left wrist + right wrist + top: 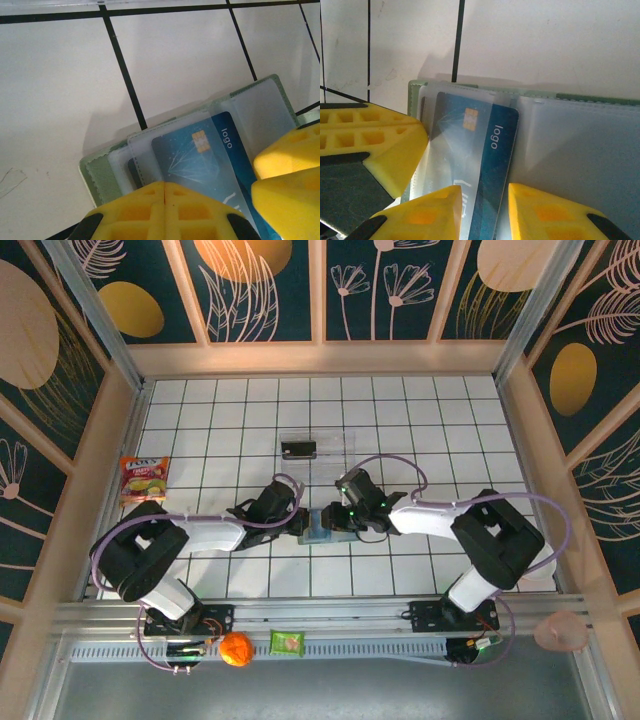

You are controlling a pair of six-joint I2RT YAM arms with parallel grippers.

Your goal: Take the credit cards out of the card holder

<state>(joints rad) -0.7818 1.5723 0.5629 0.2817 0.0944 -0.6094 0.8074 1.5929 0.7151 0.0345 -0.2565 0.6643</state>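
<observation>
Top view: both arms reach in to mid-desk (400, 420), the left gripper (300, 523) and right gripper (341, 521) meeting tip to tip over the card holder (320, 534), which lies open and flat; a clear tray (312, 448) sits well apart behind it. Left wrist view: the left gripper's pads are pressed together with no gap, over the holder's near edge. Can't tell whether it pinches a flap or just pins it. The blue credit card (200, 155) pokes partway out of a clear pocket, chip side up. Right wrist view: the right gripper's fingers are apart, with the card's near end in the gap between them and not visibly clamped. The card is mostly under the clear sleeve, and a second dark card edge shows just beside it. Judgement: the step is grabbing the blue card. Close on the card only, not the sleeve, then pull straight along the pocket, low and slow, while the left gripper holds the holder down so it doesn't drag or fold shut.
</observation>
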